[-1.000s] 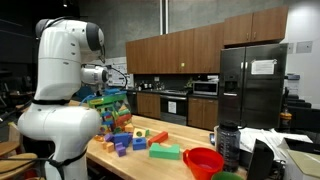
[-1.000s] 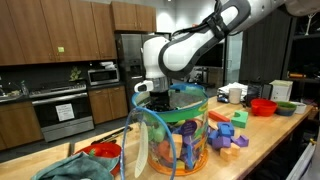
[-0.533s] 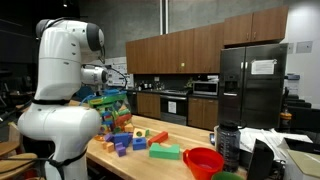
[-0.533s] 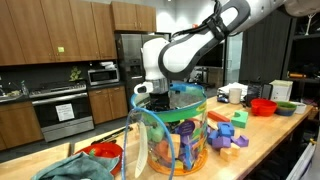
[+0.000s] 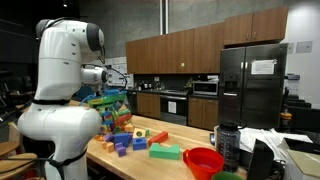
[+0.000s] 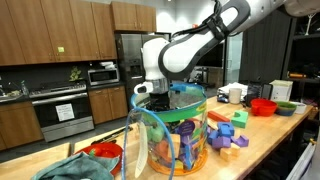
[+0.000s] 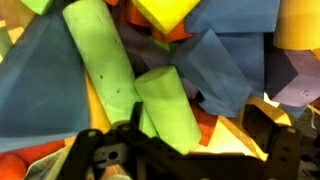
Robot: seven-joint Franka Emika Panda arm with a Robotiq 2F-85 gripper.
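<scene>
Unmoved for 1 second, the gripper is hovering, jaws apart, over a green cylinder in the block jar.

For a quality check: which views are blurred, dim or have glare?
Wrist view: the green foam cylinder and the dark claw are soft, too close to focus. Exterior view: the clear plastic jar of coloured blocks shows reflections on its wall. Both exterior views: sharp enough, but the brown wooden kitchen cabinets are dim.
</scene>
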